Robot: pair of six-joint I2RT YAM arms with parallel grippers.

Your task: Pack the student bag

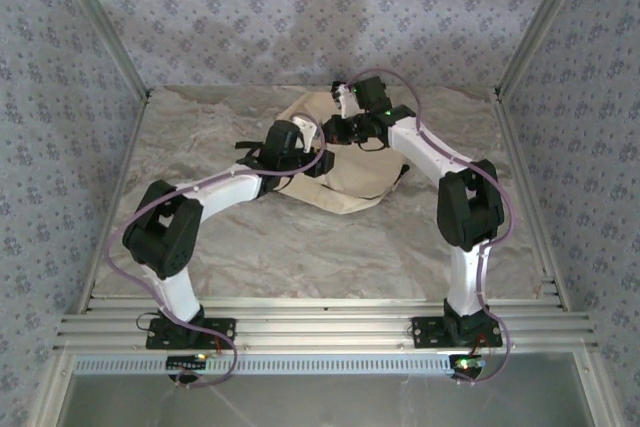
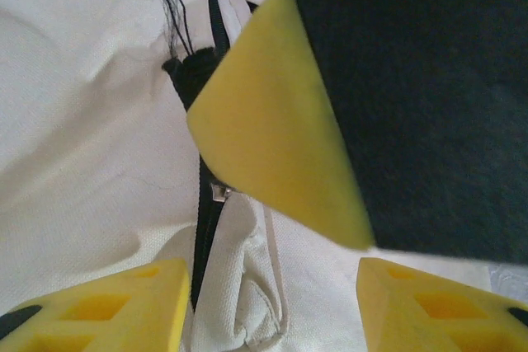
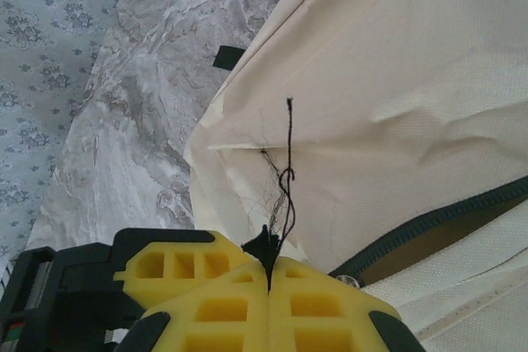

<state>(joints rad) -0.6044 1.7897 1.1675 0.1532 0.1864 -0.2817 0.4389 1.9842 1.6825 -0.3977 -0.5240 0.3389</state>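
On the marble table (image 1: 300,247), seen from the arms' side. Left arm comes up from 7 o'clock and bends in toward the middle. Left gripper (image 2: 272,276) hangs low over cream fabric; its yellow fingers (image 2: 107,307) stand apart. A yellow-and-dark block (image 2: 272,138) looms at 2 o'clock of them, very near the lens. The fingers do not grip it, merely sit under it. A black zip line (image 2: 206,204) runs up between the fingers toward 12 o'clock.

The student bag (image 1: 330,182) lies slumped just past table centre, toward 12 o'clock, with both wrists over its far half.

Right arm rises from 5 o'clock and elbows out toward 3 o'clock. It then reaches in over the bag's middle. Right gripper (image 3: 269,274) is pressed together, pinching a black tab (image 3: 264,249) with loose threads trailing up. At 2 o'clock of it, the zip is parted, tan lining showing.
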